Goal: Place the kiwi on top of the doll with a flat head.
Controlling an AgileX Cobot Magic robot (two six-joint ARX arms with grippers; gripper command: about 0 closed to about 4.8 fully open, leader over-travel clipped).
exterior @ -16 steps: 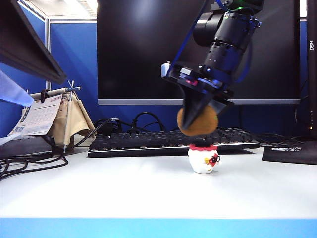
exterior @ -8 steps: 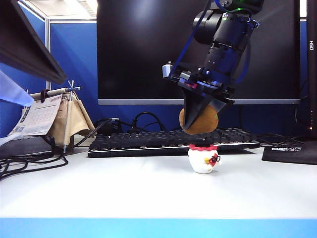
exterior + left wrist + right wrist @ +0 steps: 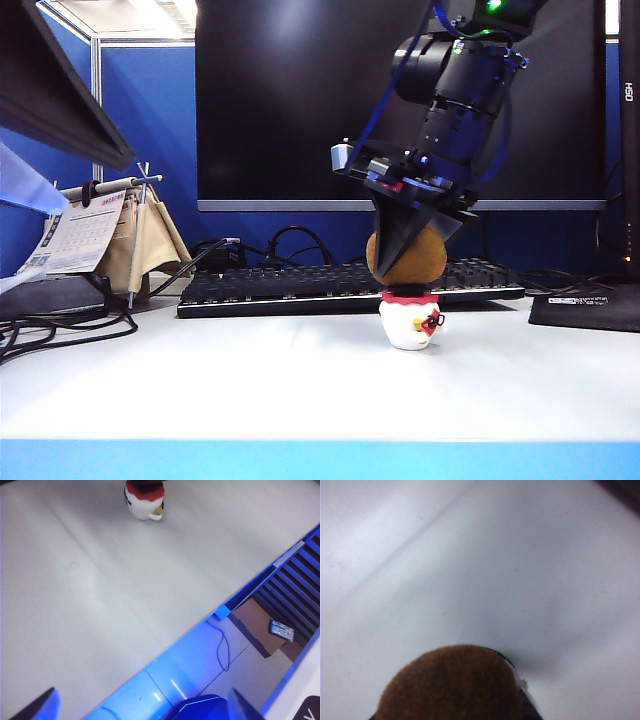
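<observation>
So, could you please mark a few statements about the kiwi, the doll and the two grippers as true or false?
1. The right gripper holds the kiwi. True.
2. The kiwi lies on the table beside the doll. False: it sits right over the doll with a flat head.
3. The doll has tipped over. False: it stands upright.
4. The left gripper is open and holds nothing. True.

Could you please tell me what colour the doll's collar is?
Red; the doll's collar shows best in the left wrist view.
</observation>
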